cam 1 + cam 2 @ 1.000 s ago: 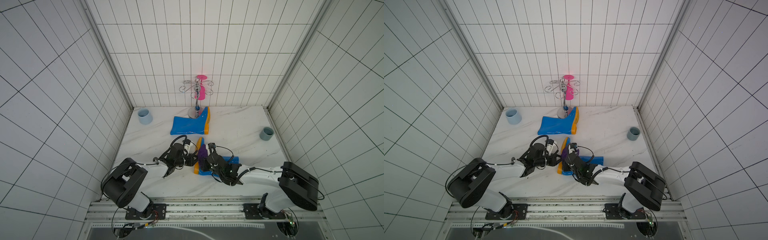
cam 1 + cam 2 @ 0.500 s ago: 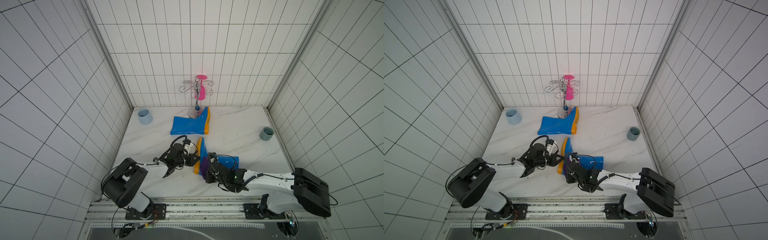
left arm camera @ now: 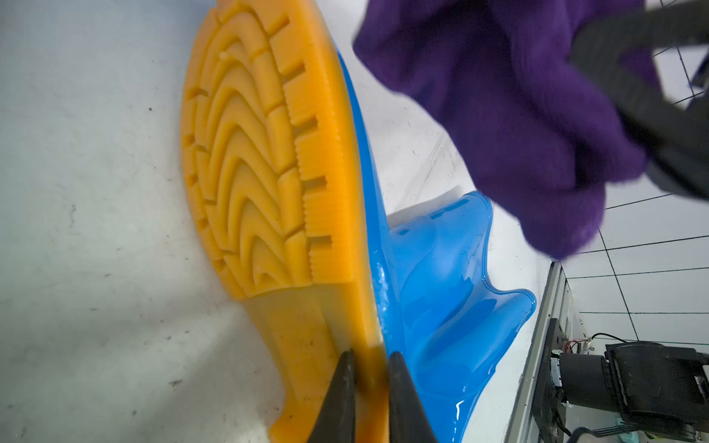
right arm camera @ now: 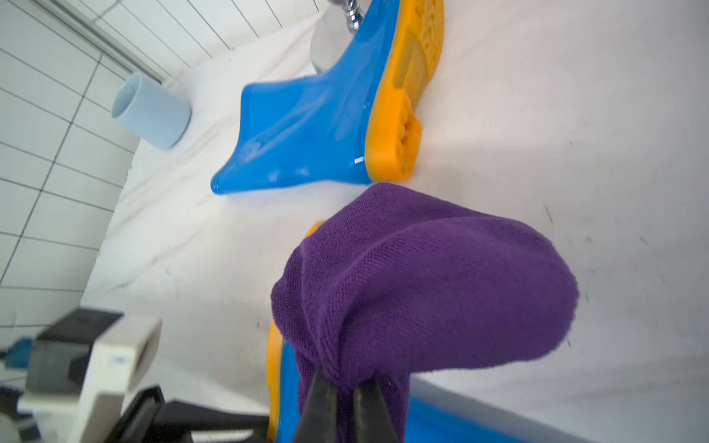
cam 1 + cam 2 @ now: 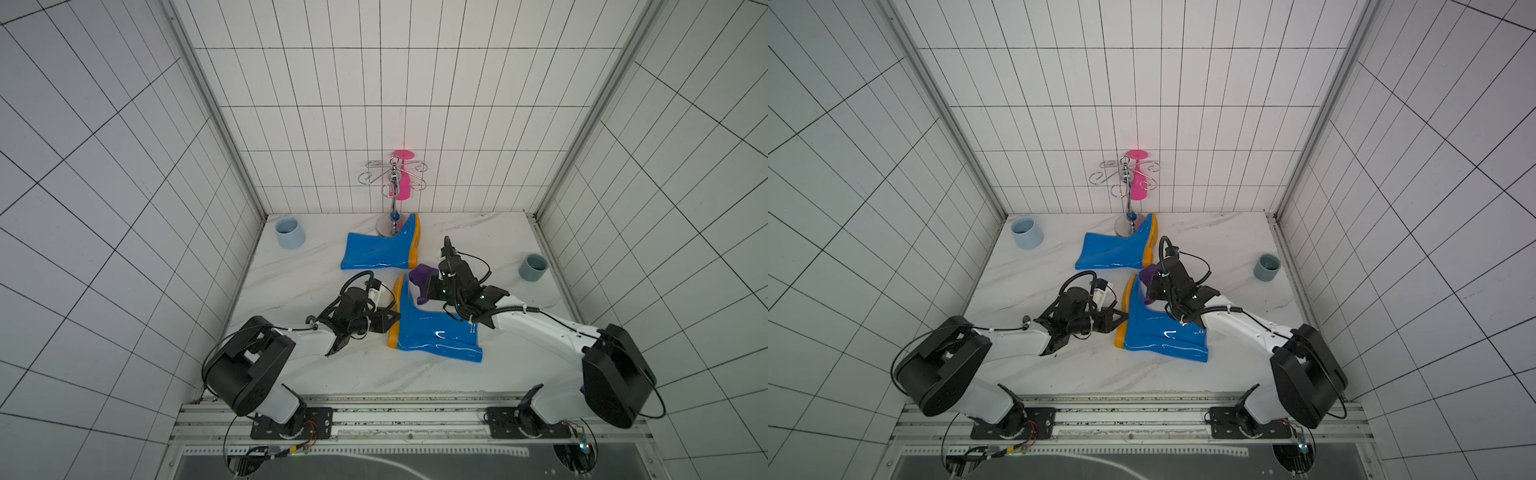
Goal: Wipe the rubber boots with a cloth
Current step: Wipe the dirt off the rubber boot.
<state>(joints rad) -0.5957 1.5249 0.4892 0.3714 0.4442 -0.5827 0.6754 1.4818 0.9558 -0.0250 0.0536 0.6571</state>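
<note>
Near boot (image 5: 436,336): lying on its side on the tabletop (image 5: 299,282), between the two arms.
Left fingers (image 3: 337,399): clamping the heel edge of the near boot's orange sole (image 3: 268,153), apparently pinning it so that it is not sliding under the wiping strokes.
Right fingers (image 4: 318,406): pinching a gathered fold of the cloth (image 5: 422,276), leaving a loose pad bulging ahead of them as the wiping face.
Cloth position: hanging at the toe end of the near boot; contact cannot be told.
Near boot axis: shaft running across toward the robot's right, opening facing that way, sole facing the left arm, toe pointing at the back wall.
Far boot (image 5: 378,251): lying mirrored, shaft running left, sole facing right, toe resting beside the base of the metal stand (image 5: 383,226); waiting unattended.
</note>
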